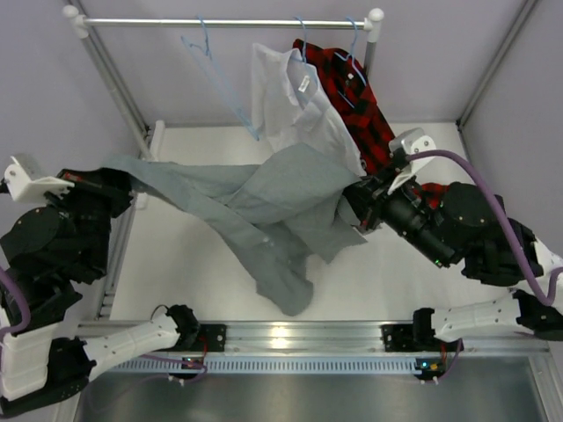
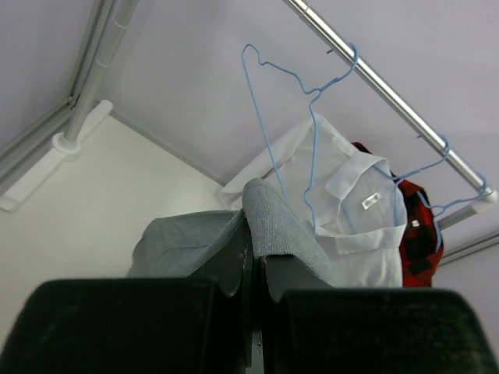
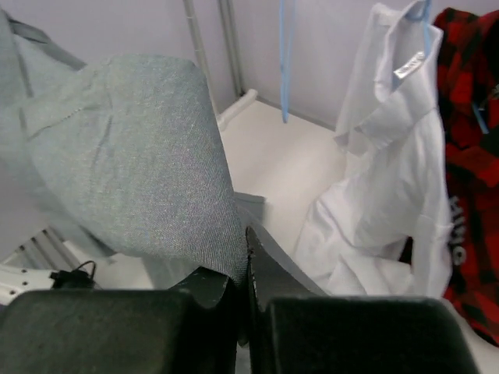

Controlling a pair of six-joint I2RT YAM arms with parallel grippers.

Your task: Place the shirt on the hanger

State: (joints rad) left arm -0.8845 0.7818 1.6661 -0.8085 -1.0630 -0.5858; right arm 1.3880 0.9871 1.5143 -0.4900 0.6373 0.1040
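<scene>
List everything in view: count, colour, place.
table: 1, white, below everything
rail: 1, silver, across the back
bare hanger: 1, light blue, on the rail, left
white shirt: 1, white, hung mid-rail
plaid shirt: 1, red and black, hung at the rail's right end
grey shirt: 1, grey, stretched in the air at centre
left gripper: 1, black, shut on the grey shirt's left end
right gripper: 1, black, shut on its right end

The shirt (image 1: 264,198) is plain grey, and the hanger (image 1: 230,92) is light blue. The white shirt (image 1: 295,101) has no pattern. The plaid shirt (image 1: 359,110) has red and black squares.
</scene>
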